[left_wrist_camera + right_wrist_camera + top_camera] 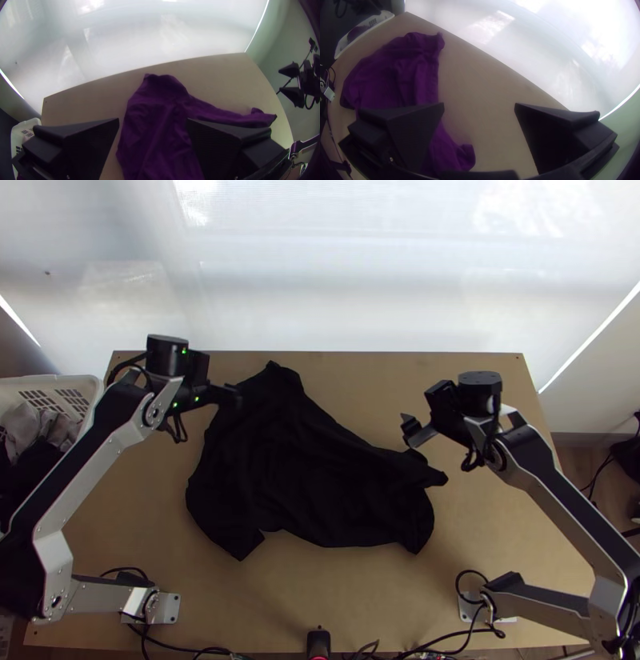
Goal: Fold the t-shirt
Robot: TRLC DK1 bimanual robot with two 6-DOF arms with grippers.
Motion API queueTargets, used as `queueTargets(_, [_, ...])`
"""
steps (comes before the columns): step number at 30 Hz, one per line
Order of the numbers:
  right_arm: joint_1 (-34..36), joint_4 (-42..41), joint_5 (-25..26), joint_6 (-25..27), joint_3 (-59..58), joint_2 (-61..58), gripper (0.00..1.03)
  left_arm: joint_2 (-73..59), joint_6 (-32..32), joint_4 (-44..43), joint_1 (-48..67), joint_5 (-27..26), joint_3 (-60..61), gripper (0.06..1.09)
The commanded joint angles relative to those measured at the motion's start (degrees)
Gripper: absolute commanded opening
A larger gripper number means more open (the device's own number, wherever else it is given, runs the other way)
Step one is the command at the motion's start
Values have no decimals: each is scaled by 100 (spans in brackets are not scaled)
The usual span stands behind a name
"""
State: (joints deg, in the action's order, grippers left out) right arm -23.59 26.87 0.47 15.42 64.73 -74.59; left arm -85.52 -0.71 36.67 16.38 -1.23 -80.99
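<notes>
The black t-shirt (pixel 296 468) lies loosely spread and wrinkled over the middle of the table in the top view, one end pointing to the far edge. My left gripper (pixel 232 394) is over its upper left part, and my right gripper (pixel 410 432) is just above its right end. In the left wrist view the shirt (pixel 160 110) looks purple and runs between and beyond the fingers of my open left gripper (pixel 152 121). The right wrist view has the shirt (pixel 396 73) beside and under one finger of my open right gripper (pixel 479 106). Neither gripper holds cloth.
A white basket (pixel 88 390) with clothes stands off the table's left edge. Bare wood of the table (pixel 336 604) surrounds the shirt. A small black device (pixel 318 642) and cables lie along the near edge. A pale translucent sheet stands behind the far edge.
</notes>
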Motion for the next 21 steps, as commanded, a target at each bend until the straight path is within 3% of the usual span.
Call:
queueTargets(1, [-225, 125, -152, -188, 339, -759, 98, 773, 203, 921, 137, -246, 699, 103])
queueTargets(4, [-225, 125, -152, -232, 321, -838, 98, 923, 203, 1255, 190, -544, 892, 103])
queueTargets(11, [-163, 143, -144, -250, 242, -821, 98, 861, 405, 2134, 445, -650, 1024, 103])
queueTargets(21, [-268, 222, -152, -241, -118, -891, 98, 659, 291, 2125, 999, -641, 1665, 103])
